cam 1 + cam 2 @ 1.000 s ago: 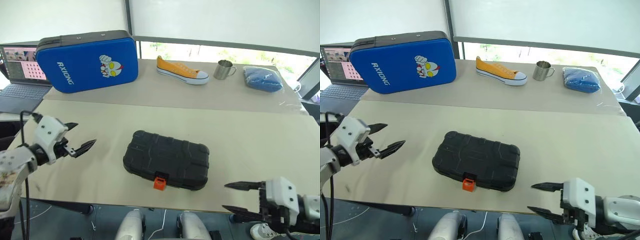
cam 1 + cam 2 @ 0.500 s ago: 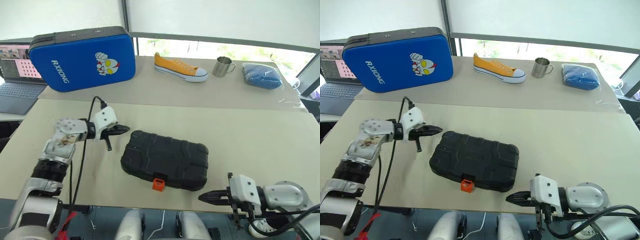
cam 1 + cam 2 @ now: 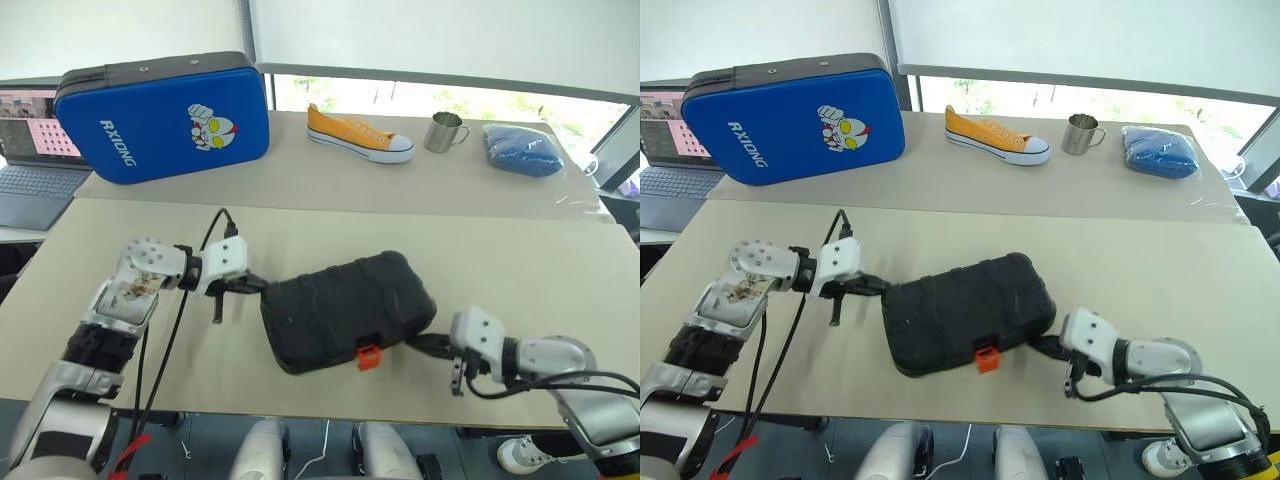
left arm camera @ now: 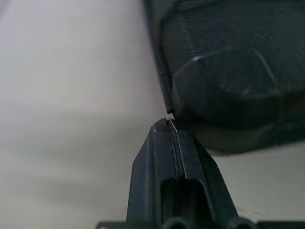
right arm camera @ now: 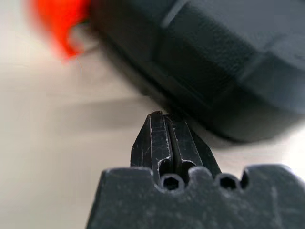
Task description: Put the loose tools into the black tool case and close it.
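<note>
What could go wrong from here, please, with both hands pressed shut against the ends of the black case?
1. The black tool case is closed, latch side near the table edge; further pushing could slide it off.
2. The left hand and right hand are shut, touching opposite ends without gripping, so the case may spin rather than move straight.
3. The orange latch faces the robot; a stray fingertip could snag it.

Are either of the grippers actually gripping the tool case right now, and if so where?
No. Both are shut on nothing: the left gripper and right gripper tips sit against opposite ends of the closed black tool case.
</note>
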Motion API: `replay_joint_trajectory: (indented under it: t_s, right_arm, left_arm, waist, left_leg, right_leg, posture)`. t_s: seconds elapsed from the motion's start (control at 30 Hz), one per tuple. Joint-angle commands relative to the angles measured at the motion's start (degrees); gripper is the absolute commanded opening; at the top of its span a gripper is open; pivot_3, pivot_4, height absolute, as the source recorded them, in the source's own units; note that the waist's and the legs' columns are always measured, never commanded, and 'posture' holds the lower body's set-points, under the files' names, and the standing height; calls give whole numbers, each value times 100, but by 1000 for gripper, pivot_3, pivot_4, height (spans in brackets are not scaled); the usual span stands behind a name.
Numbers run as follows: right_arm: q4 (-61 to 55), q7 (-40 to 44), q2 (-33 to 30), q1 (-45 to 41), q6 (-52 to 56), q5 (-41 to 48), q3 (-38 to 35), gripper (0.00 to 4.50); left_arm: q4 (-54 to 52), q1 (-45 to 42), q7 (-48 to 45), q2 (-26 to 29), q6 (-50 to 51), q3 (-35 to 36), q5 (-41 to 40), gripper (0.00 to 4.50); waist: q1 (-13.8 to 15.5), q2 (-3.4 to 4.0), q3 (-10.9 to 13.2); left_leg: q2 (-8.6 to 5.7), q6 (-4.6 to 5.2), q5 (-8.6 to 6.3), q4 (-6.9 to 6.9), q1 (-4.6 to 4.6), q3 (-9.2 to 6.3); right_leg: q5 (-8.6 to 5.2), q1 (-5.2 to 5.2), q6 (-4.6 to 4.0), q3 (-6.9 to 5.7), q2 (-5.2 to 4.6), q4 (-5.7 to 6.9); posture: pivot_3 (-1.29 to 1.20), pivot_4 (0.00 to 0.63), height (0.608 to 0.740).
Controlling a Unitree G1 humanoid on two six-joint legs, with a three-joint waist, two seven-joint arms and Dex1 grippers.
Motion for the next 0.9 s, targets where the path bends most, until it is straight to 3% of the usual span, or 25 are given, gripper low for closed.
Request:
replay_joint_trajectory:
  t_s: [0.03,0.13,0.27,0.43,0.57,0.7,0.9]
  right_arm:
    - [-18,17,29,35,-246,20,-231,0]
    - [-144,151,-35,228,-243,121,-336,0]
    - [-650,651,-287,763,118,808,-855,0]
    - [-1037,885,-486,1118,339,1075,-1109,0]
    - [-1276,851,-492,1156,481,1142,-1118,0]
    - [-1573,755,-456,890,776,1208,-896,0]
    - [-1681,645,-406,670,989,903,-371,0]
  left_arm:
    - [-494,109,80,79,107,131,-103,37]
    - [-482,27,315,91,138,320,-69,37]
    - [-950,-599,264,67,1455,686,-940,37]
    - [-1385,-1039,26,-167,2024,224,-1249,37]
    - [-1345,-1133,-227,-456,1404,-666,-686,37]
    - [-703,-1182,-337,-629,162,-1543,310,37]
    - [-352,-1169,-337,-789,-333,-1613,509,37]
  waist:
    - [18,0,0]
    - [52,0,0]
    - [82,1,3]
    - [72,5,0]
    - [38,5,0]
    - [31,3,-1]
    - [45,18,-10]
  left_leg:
    - [0,0,0,0,0,-1]
    - [-2,0,0,2,-1,-1]
    - [-3,0,0,3,-8,-4]
    - [-3,2,-1,8,3,-4]
    - [-7,2,-1,7,3,-3]
    - [-8,2,-1,7,3,-1]
    - [-6,13,-8,5,53,-4]
  right_leg:
    - [0,0,0,-1,1,0]
    - [0,2,0,-2,0,1]
    - [0,-2,0,-5,0,1]
    - [1,10,5,-3,0,-2]
    - [1,9,4,0,7,-1]
    - [1,7,3,4,9,-1]
    - [-1,74,4,-5,10,-26]
  posture:
    - [0,150,739]
    - [0,150,739]
    - [0,150,739]
    - [0,150,739]
    - [0,150,739]
    - [0,150,739]
    - [0,150,739]
